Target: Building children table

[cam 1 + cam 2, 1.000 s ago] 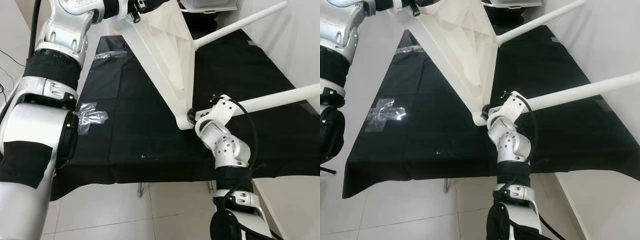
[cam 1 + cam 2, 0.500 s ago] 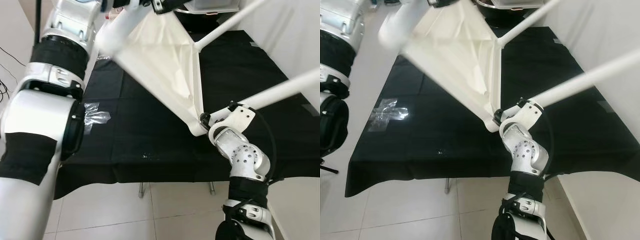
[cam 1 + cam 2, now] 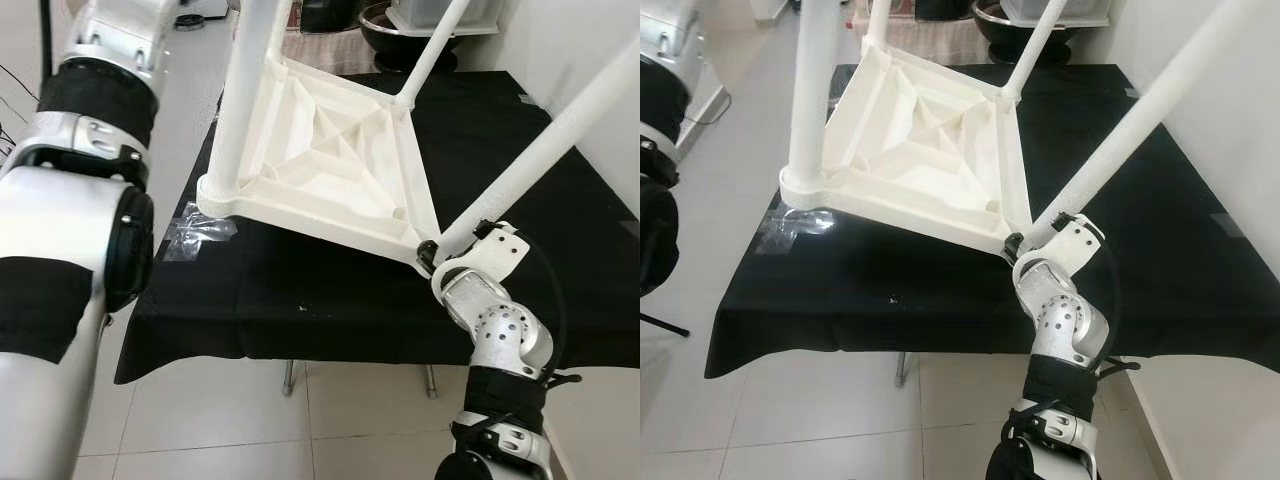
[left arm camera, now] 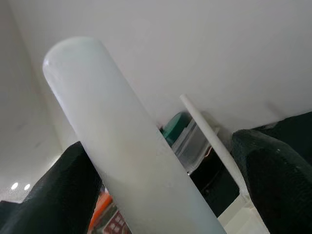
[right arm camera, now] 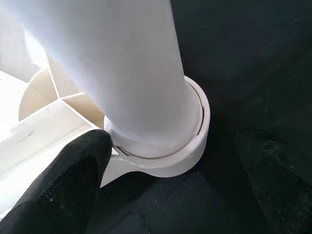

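The white children's table (image 3: 330, 170) is held tilted upside down over the black cloth, ribbed underside up. Its near-left leg (image 3: 245, 90), far leg (image 3: 430, 50) and near-right leg (image 3: 560, 130) point upward. My right gripper (image 3: 430, 255) sits at the near-right corner, at the socket of that leg. In the right wrist view the fingers (image 5: 63, 180) straddle the leg's base (image 5: 146, 112), open, one touching the socket. My left arm (image 3: 100, 100) rises along the near-left leg. In the left wrist view that leg (image 4: 122, 146) stands between the open fingers (image 4: 273, 180), close against one.
The black-covered work table (image 3: 560, 310) carries a patch of clear tape (image 3: 195, 225) by the children's table's left corner. A dark bowl (image 3: 385, 20) and a clear box stand at the back. A white wall runs along the right, tiled floor lies in front.
The children's table has swung from standing on edge down towards flat, still tilted. My right gripper stayed at the near-right leg's base. The camera has shifted too.
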Motion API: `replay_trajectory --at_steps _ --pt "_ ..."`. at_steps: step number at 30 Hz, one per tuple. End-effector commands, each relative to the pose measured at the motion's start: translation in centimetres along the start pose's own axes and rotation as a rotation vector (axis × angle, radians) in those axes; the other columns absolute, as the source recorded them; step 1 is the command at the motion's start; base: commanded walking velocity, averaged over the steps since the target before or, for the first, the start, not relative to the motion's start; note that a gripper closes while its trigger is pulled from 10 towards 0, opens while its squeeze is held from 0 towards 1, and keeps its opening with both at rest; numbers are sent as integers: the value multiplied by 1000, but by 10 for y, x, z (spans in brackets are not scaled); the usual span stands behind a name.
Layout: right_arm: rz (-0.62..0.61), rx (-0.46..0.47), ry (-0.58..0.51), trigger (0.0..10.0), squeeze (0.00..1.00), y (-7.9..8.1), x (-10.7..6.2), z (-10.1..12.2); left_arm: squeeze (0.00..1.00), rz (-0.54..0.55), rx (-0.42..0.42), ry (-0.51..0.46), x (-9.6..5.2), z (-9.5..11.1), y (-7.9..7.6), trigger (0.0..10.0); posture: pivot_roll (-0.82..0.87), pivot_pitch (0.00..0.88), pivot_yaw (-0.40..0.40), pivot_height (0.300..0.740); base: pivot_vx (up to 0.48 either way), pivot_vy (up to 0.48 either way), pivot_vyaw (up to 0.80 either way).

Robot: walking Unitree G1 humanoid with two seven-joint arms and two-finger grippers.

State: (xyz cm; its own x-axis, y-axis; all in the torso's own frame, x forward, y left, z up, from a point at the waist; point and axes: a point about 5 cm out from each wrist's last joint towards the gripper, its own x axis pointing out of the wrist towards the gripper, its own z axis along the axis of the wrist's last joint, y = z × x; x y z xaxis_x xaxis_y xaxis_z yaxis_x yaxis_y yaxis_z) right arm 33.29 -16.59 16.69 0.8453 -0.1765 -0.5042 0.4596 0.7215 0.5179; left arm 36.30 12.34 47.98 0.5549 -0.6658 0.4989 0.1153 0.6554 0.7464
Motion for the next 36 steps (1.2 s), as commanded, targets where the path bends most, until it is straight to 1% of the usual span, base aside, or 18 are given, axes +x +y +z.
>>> replay_trajectory --at_steps 1,5,7,8,9,12,13,15,17,19,24,27,29,30,31,34,35,36 --pt "14 -1 132 10000 1000 6 0 -33 0 35 -21 0 -9 -8 -2 10000 14 93 11 740 0 0 0" --pt "32 -12 120 10000 1000 9 -2 -31 0 112 -48 25 -24 -20 1 10000 15 93 12 740 0 0 0" --pt "58 -32 103 10000 1000 14 -4 -28 0 211 -85 73 -43 -34 2 10000 9 91 15 740 0 0 0" --pt "58 -32 103 10000 1000 14 -4 -28 0 211 -85 73 -43 -34 2 10000 9 91 15 740 0 0 0" --pt "71 -38 100 10000 1000 17 -4 -28 0 252 -99 100 -53 -40 1 10000 9 91 15 740 0 0 0" --pt "136 -82 64 10000 1000 25 -7 -23 0 424 -169 245 -98 -69 -16 10000 14 91 10 740 0 0 0" --pt "136 -82 64 10000 1000 25 -7 -23 0 424 -169 245 -98 -69 -16 10000 14 91 10 740 0 0 0" --pt "176 -95 46 10000 1000 30 -9 -20 0 477 -187 316 -122 -80 -31 10000 18 92 3 740 0 0 0" --pt "176 -95 46 10000 1000 30 -9 -20 0 477 -187 316 -122 -80 -31 10000 18 92 3 740 0 0 0" --pt "266 -126 -16 10000 1000 40 -13 -11 0 493 -230 345 -144 -86 -56 10000 20 92 -1 740 0 0 0" --pt "336 -180 -92 10000 957 47 -17 0 0 486 -308 351 -157 -86 -81 10000 16 95 -2 740 0 0 0" --pt "366 -235 -189 10000 804 51 -20 18 0 474 -377 376 -168 -82 -106 10000 11 102 -5 740 0 0 0" --pt "369 -242 -205 10000 804 52 -20 21 0 476 -384 382 -170 -82 -109 10000 9 103 -7 740 0 0 0" --pt "375 -254 -227 10000 718 53 -20 26 0 479 -396 395 -175 -84 -113 10000 8 105 -10 740 0 0 0" --pt "375 -254 -227 10000 718 53 -20 26 0 479 -396 395 -175 -84 -113 10000 8 105 -10 740 0 0 0" --pt "416 -266 -295 10000 439 61 -23 47 0 483 -408 462 -191 -91 -125 10000 5 110 -17 740 0 0 0" --pt "441 -271 -326 10000 220 65 -25 57 0 486 -412 484 -199 -93 -130 10000 5 113 -22 740 0 0 0" --pt "441 -271 -326 10000 220 65 -25 57 0 486 -412 484 -199 -93 -130 10000 5 113 -22 740 0 0 0"
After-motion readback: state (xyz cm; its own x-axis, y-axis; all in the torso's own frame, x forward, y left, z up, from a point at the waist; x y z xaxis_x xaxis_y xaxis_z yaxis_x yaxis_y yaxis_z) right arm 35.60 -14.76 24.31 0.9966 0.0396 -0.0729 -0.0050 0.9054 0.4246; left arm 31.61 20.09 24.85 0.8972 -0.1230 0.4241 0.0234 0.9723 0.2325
